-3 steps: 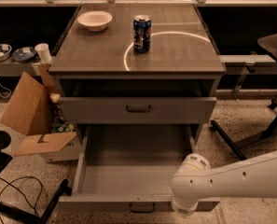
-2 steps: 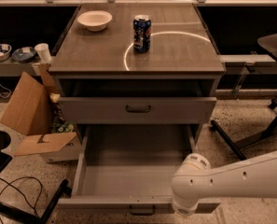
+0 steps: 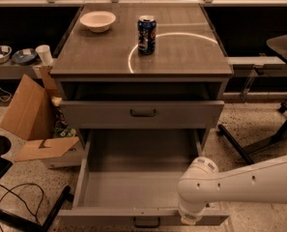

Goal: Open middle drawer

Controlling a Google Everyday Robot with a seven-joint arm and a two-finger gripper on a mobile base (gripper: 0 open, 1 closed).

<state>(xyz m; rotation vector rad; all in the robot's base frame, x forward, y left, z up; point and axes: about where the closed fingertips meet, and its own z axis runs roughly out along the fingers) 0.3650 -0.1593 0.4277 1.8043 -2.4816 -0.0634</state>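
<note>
While middle drawer point(image 3: 133, 187) is standing wide open, task is looking done | gripper hiding under wrist point(image 3: 195, 204), 5 o'clock, cannot tell its state.

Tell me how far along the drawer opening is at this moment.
Done: the middle drawer is pulled far out, its plain grey inside exposed. In hand: the arm hangs over its front panel, right of the handle; the gripper is not in view, hidden beyond the arm's lower end. Left: likely only withdrawing the arm.

The wide, shallow grey middle drawer point(image 3: 133, 192) stands pulled far out, its plain grey inside showing.
</note>
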